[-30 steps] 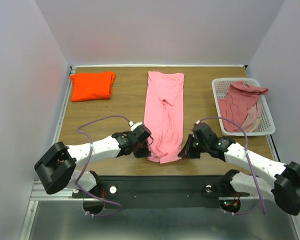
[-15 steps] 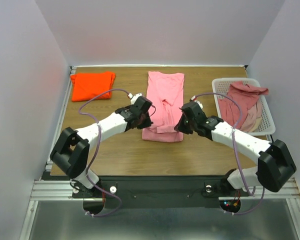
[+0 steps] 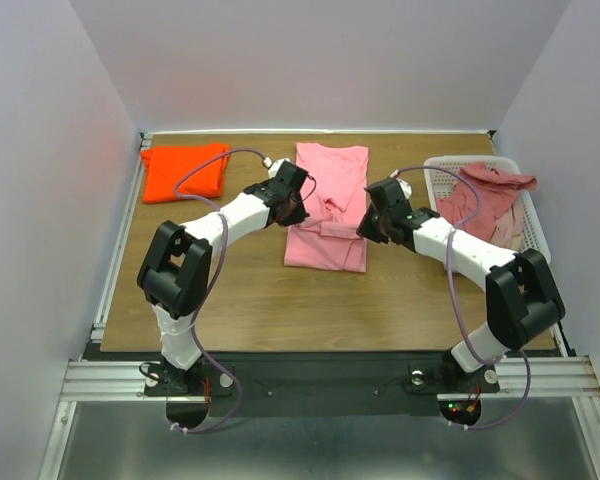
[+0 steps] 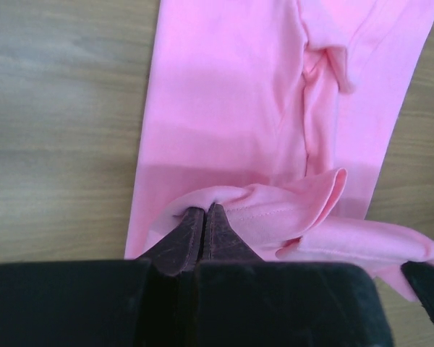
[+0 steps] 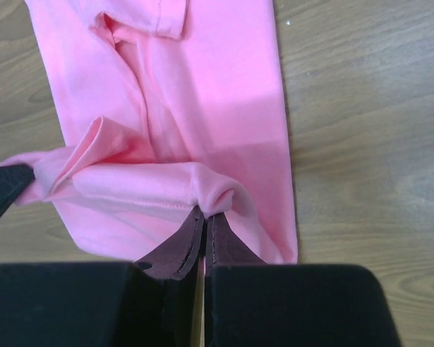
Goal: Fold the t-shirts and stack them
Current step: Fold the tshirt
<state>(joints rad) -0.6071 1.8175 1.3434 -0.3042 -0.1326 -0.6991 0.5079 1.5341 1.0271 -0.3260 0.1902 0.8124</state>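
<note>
A pink t-shirt (image 3: pixel 330 175) lies mid-worktop (image 3: pixel 240 290), its long axis running from the near edge toward the far wall. Its near end is lifted and doubled back toward the far end. The left pincer (image 4: pixel 205 217) and right pincer (image 5: pixel 205 220) each pinch a corner of that stitched hem. A folded orange t-shirt (image 3: pixel 185 170) sits in the far-left corner.

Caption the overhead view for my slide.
Left gripper and right gripper pinch the pink t-shirt mid-fold; folded orange t-shirt left, basket right.

Both arms stretch forward and lean in. The left hand (image 3: pixel 292 200) and right hand (image 3: pixel 372 222) each pinch the pink t-shirt (image 3: pixel 332 172) tight.
</note>
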